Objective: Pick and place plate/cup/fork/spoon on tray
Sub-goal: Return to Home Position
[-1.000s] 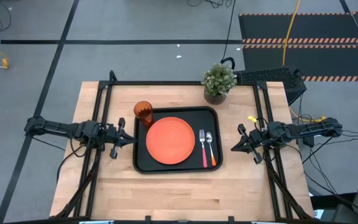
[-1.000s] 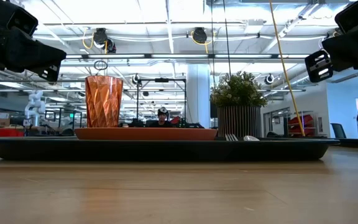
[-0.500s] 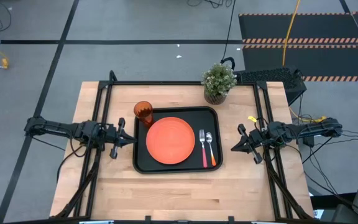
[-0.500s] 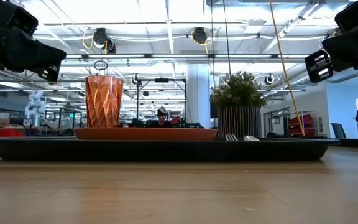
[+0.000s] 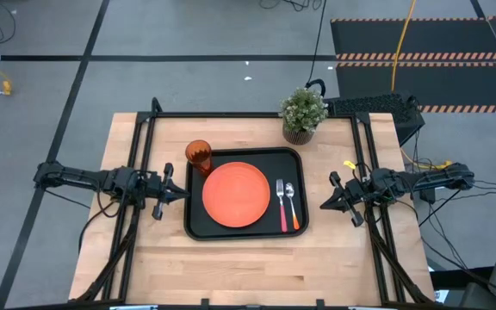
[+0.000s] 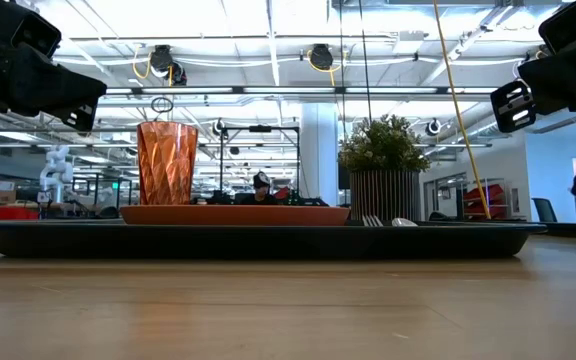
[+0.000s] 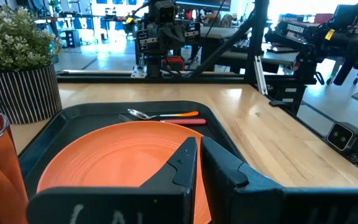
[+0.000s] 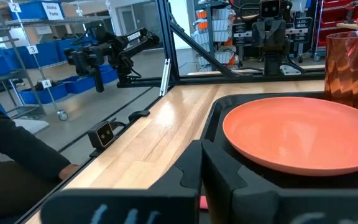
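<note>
The black tray point(image 5: 198, 226) lies in the middle of the table. On it rest the orange plate point(image 5: 236, 195), the fork point(image 5: 282, 207) with its pinkish-red handle, and right of it the spoon point(image 5: 293, 207) with its orange handle. The amber cup point(image 5: 198, 156) stands upright at the tray's far left corner. My left gripper point(image 5: 182, 195) hovers level just left of the tray, shut, with nothing in it point(image 7: 197, 149). My right gripper point(image 5: 324, 207) hovers level just right of the tray, shut and empty too point(image 8: 199, 155).
A potted plant point(image 5: 303, 114) stands at the table's far edge, behind the tray's far right corner. Black frame rails point(image 5: 141, 146) run along both sides of the table. Bare wood point(image 5: 248, 271) stretches from the tray to the near edge.
</note>
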